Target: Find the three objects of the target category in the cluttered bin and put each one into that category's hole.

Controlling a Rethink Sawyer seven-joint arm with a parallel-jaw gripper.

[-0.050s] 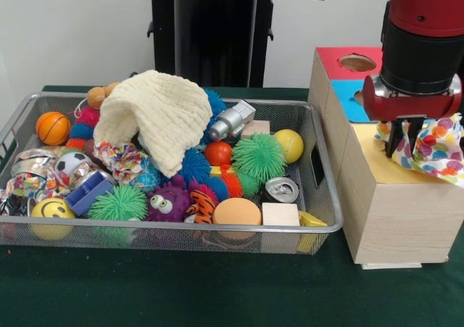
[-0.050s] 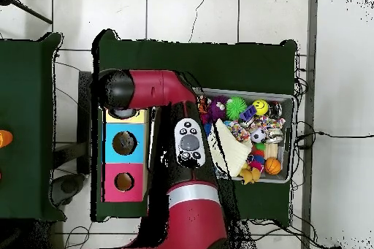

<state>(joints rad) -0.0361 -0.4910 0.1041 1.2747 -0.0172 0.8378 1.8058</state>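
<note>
A polka-dotted, multicoloured cloth [image 1: 438, 147] hangs bunched at the gripper [image 1: 403, 140], over the yellow panel on top of the pale wooden sorting box [image 1: 395, 211]. The gripper's dark fingers are closed on the cloth, pinching its edge. Behind the yellow panel lie a blue panel and a red panel with a round hole [image 1: 357, 63]; in the overhead view the three panels run in a row, yellow nearest the arm's wrist.

The box stands just beside the right-hand wall of the wire mesh bin [image 1: 325, 196], with a narrow gap between them. The bin is crowded: a cream knitted cloth [image 1: 159, 113] is draped high over the pile, with a green spiky ball [image 1: 259, 156], a yellow ball [image 1: 290, 144] and a crushed silver can [image 1: 280, 190] near the wall closest to the box. Bare green table [image 1: 217, 291] lies open in front of both.

The red and black arm [image 1: 413, 22] comes down vertically over the box, wrist pointing straight down.
</note>
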